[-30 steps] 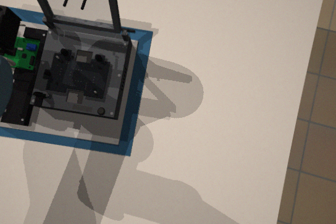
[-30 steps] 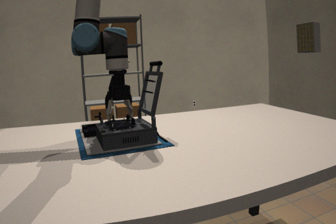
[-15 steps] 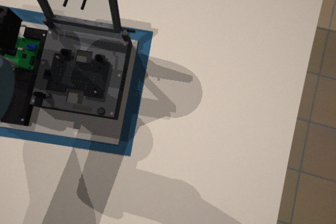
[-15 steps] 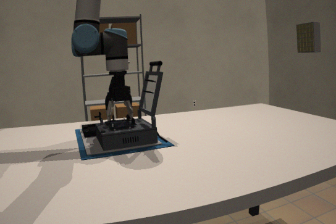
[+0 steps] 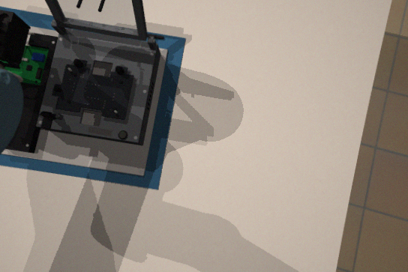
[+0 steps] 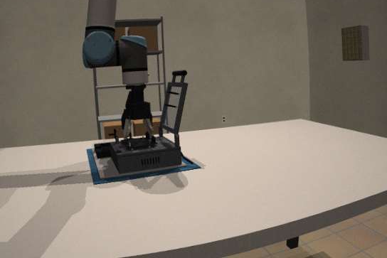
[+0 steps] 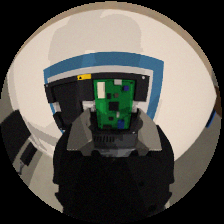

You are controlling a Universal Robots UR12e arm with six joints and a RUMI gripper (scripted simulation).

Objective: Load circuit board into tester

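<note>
Circuit board (image 5: pixel 34 75) (image 7: pixel 107 118): green, lying component side up in the black tray (image 5: pixel 22 131) (image 6: pixel 102 151) (image 7: pixel 68 102). In the wrist view, a blue part sits at the board's near end, dark chips at mid-board, and a long white connector (image 7: pixel 101 90) toward the far left corner. Board is well out of the tester (image 5: pixel 103 135) (image 6: pixel 149 160), which stands beside the tray.

Wrist view alone gives the board's full layout, plus a yellow label (image 7: pixel 84 77) on the tray's far edge. Top view cuts the tray off at left and hides part of the board under the arm, but shows the tester's dark recessed bed and four dark pegs at the raised lid (image 5: pixel 137 7) (image 6: pixel 181 110). Exterior view gives the lid's steep, open stance and its handle (image 6: pixel 179 72); farther back, a shelf rack (image 6: pixel 163 74) and a wall outlet (image 6: pixel 223 119). Board is not discernible there.

Gripper (image 5: pixel 18 65) (image 6: pixel 139 139) (image 7: pixel 114 108): pointing down over the tray, partly open, its fingers apart to left and right of the board. Nothing seen gripped. Whether the fingertips touch the board's edges, cannot tell.
</note>
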